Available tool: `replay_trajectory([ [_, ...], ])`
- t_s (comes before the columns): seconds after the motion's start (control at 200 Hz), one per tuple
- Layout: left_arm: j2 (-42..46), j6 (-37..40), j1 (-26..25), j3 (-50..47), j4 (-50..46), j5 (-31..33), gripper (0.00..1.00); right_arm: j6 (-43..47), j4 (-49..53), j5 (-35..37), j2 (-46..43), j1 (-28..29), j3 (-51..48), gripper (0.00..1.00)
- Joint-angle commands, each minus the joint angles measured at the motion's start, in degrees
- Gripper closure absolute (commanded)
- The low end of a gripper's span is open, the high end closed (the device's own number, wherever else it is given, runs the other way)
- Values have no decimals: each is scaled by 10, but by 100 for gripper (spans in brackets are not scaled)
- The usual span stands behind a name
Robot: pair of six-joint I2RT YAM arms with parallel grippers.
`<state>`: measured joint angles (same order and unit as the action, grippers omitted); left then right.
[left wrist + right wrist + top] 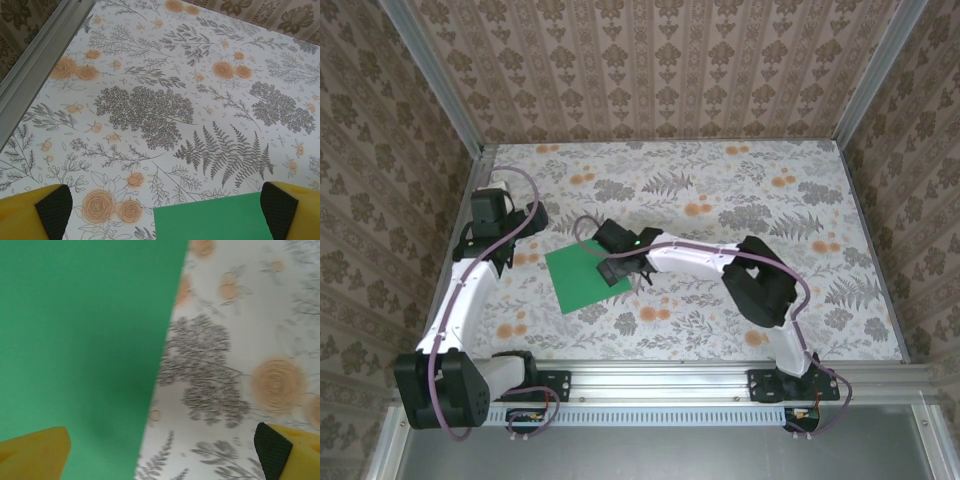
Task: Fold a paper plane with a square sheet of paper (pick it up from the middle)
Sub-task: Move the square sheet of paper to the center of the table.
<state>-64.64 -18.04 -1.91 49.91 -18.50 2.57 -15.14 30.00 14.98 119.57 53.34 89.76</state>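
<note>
The square sheet of paper (578, 280) is bright green and lies flat and uncreased on the floral tablecloth, left of centre. No paper plane is in view. My right gripper (618, 270) hovers over the sheet's right edge. In the right wrist view its jaws (157, 455) are open and straddle that edge, one finger over the sheet (75, 340) and one over the cloth. My left gripper (516, 217) hangs by the sheet's far left corner. It is open (166, 214) with nothing between its fingers, and the corner of the sheet (215, 220) lies just below.
The table (740, 200) is covered with a white cloth printed with grey ferns and orange roses. Aluminium rails (480, 170) and patterned walls close it in at the left, back and right. The right arm's elbow (760, 285) stands right of centre.
</note>
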Motion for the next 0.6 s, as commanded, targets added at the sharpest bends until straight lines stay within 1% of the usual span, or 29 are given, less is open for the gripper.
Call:
replay_trajectory([
  [0.0, 12, -1, 0, 16, -24, 24, 0, 25, 68, 13, 37, 4, 51, 2],
  [0.145, 10, -3, 4, 14, -23, 28, 0, 42, 111, 35, 77, 12, 86, 2],
  [0.305, 3, -4, 7, 13, -22, 26, 0, 57, 143, 54, 87, 8, 84, 1],
  [0.38, 0, -4, 9, 14, -22, 24, 0, 63, 155, 62, 78, -1, 60, 1],
  [0.435, 0, -4, 9, 15, -23, 22, 0, 66, 159, 62, 65, -11, 25, 1],
  [0.595, 0, -5, 11, 14, -26, 21, 0, 48, 169, 49, -12, -50, -92, 1],
])
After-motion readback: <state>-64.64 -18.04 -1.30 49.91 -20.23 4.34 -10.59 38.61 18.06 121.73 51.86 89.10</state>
